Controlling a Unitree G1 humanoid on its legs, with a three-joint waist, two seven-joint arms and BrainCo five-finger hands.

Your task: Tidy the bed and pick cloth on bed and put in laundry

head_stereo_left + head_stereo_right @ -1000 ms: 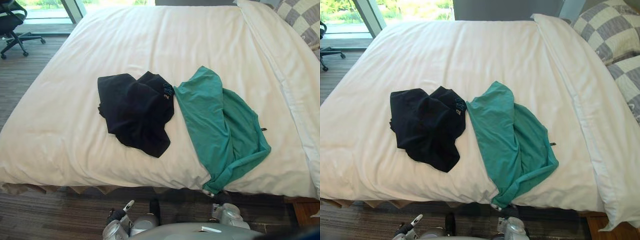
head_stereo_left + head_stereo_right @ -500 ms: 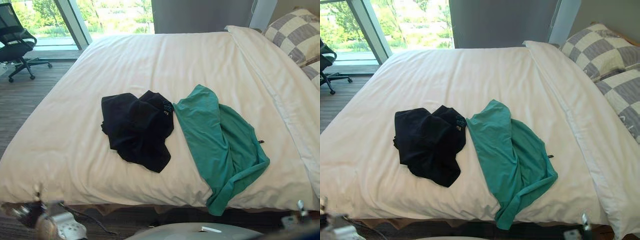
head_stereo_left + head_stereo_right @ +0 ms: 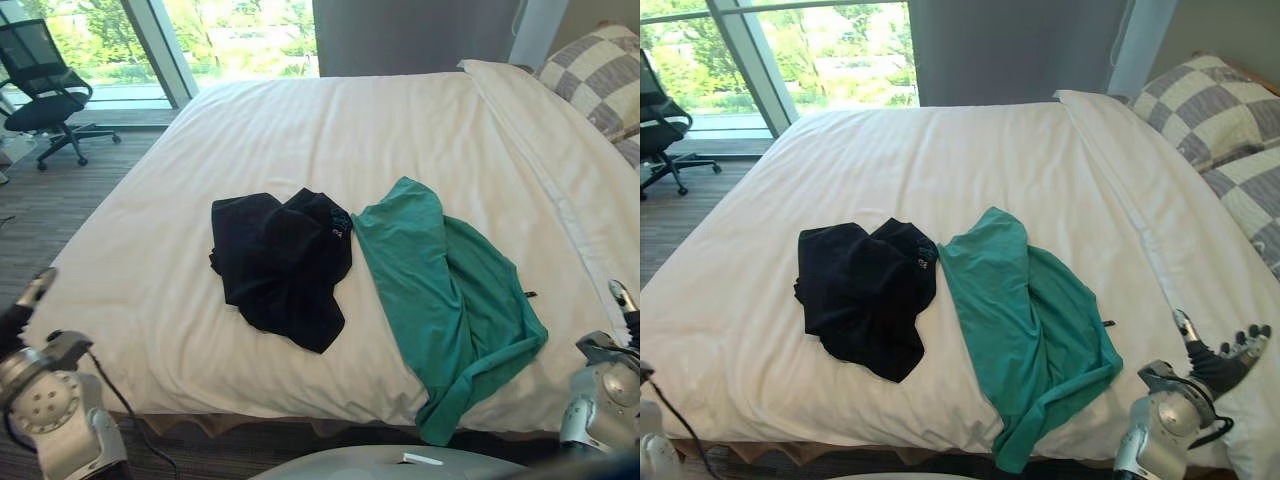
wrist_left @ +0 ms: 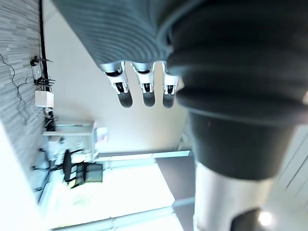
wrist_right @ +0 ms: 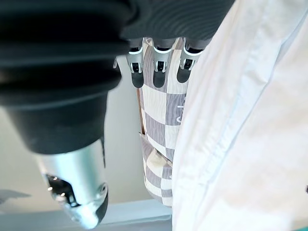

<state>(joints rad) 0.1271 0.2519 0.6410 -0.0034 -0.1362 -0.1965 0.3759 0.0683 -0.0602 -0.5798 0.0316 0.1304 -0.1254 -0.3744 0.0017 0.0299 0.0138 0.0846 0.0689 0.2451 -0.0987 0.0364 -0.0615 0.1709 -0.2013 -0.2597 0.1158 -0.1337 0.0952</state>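
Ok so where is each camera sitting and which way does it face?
Left eye view: on the head, looking down at the bed with black cloth and green cloth; left robot hand lower left.
Right eye view: beside it, same bed and cloths; right robot hand lower right.
Left wrist view: along its fingers, toward an office chair.
Right wrist view: along its fingers, toward a checked pillow.

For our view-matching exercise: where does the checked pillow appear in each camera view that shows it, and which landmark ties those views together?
Left eye view: the checked pillow sits in the top right corner.
Right eye view: upper right, with a second one just below it.
Right wrist view: just past the right hand's fingertips.
Shared landmark: the white duvet's turned-back edge, running alongside the pillow.
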